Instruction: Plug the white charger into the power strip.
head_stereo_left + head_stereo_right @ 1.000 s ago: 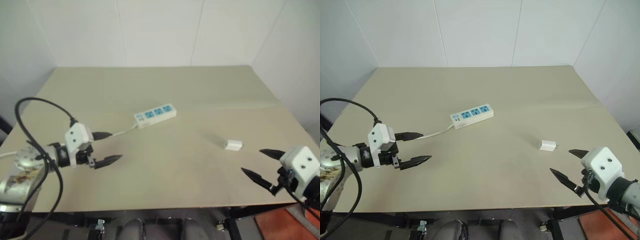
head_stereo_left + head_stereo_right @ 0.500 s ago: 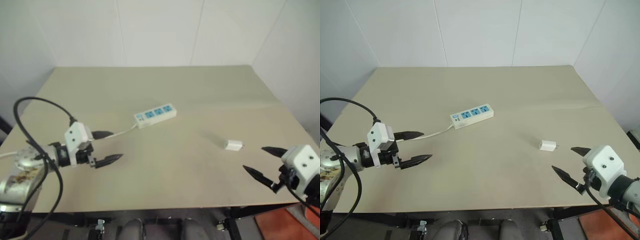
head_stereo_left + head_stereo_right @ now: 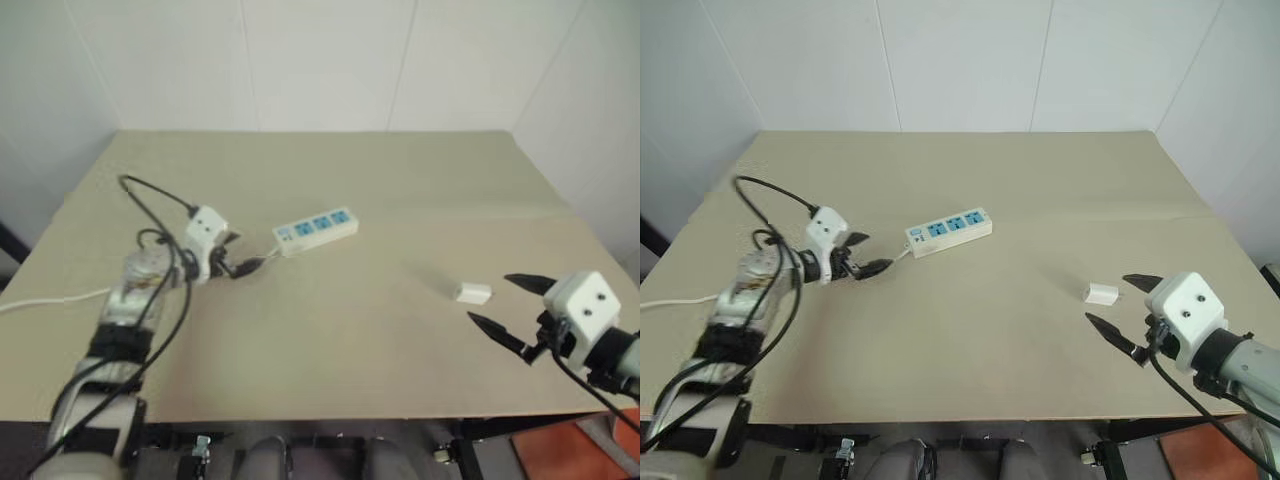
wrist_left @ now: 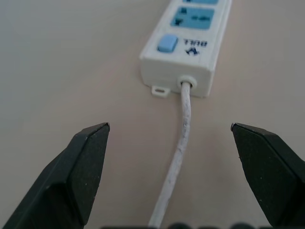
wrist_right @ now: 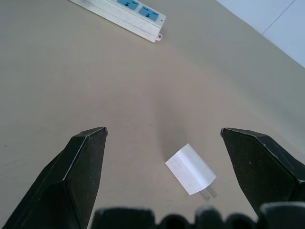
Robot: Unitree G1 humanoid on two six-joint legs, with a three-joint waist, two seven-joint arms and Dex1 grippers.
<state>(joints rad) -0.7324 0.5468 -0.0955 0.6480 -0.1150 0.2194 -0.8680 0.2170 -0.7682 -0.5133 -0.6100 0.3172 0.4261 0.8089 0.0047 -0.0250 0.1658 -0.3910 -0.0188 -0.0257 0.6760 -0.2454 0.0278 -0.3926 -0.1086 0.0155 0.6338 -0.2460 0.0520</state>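
Note:
The power strip is a white bar with blue sockets, lying at an angle near the table's middle. Its thin white cable leaves from the switch end. My left gripper stands open just short of that end, low over the table, one finger on each side of the cable. The white charger lies on its side to the right, prongs showing in the right wrist view. My right gripper is open well above the table, with the charger below and ahead of its fingers.
The beige table meets white walls at the back and on both sides. Its front edge is crossed by my left arm. The strip's cable trails off over the table's left edge. A faint seam crosses the tabletop at the right.
My left arm has reached forward and a little down, from the near left of the table up to the strip's switch end. The right gripper has edged slightly towards the charger.

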